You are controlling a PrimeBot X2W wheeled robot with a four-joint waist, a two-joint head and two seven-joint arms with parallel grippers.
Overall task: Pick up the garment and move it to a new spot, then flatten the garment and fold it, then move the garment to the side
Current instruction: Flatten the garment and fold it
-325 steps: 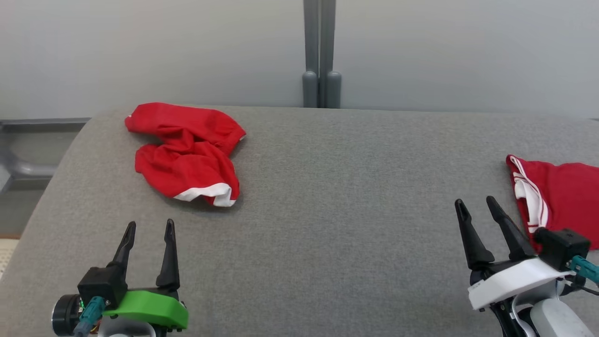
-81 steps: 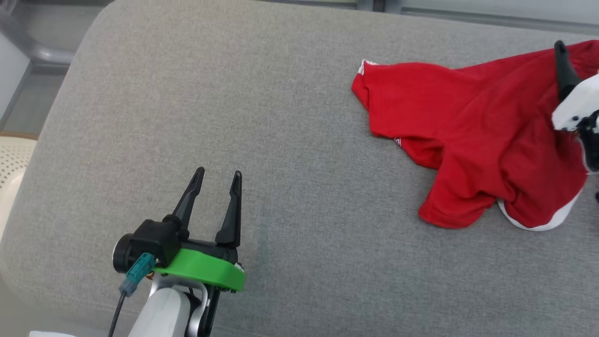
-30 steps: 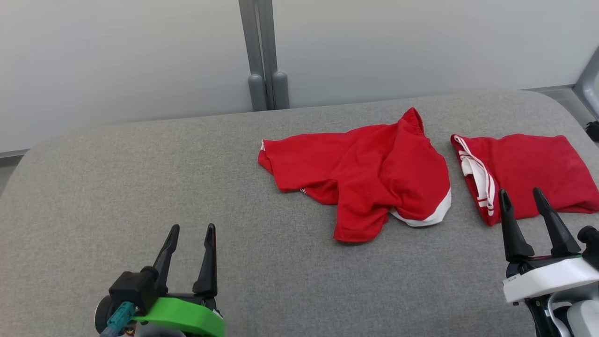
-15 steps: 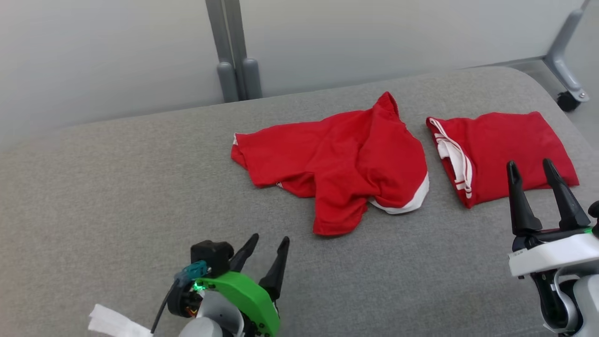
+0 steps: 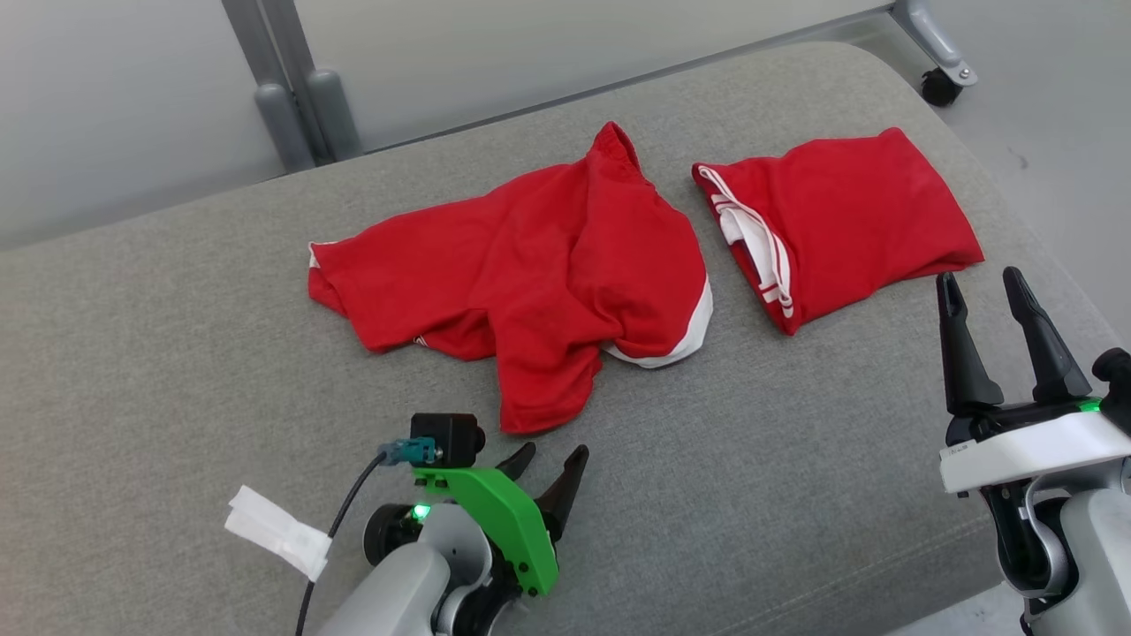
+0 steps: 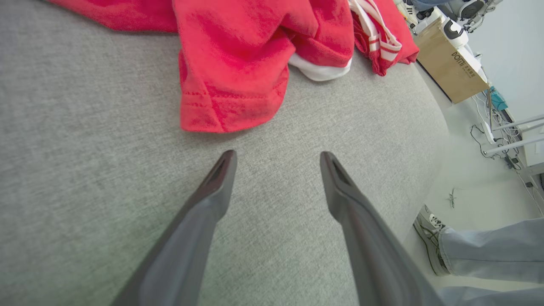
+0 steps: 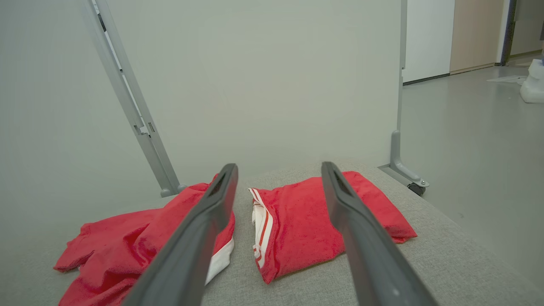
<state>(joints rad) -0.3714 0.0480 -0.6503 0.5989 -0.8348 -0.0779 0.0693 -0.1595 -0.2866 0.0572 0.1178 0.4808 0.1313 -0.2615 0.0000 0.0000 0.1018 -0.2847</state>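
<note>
Head view had the left pincer [image 5: 555, 450] low over the grey tabletop [image 5: 177, 353], its fingers spread and holding nothing, tips aimed toward the cloth. Just ahead of those tips lay the nearest flap [image 5: 541, 397] of the crumpled red garment [image 5: 548, 256], close but apart. The garment's long axis ran crosswise to the fingers, stretching out past the pincer's left and its right. Further right, a folded red garment [image 5: 848, 199] sat straight ahead of the right pincer [image 5: 978, 276], which was also spread and empty. I judged the left arm clearly nearer the crumpled piece, so flattening would likely start from that flap.
</note>
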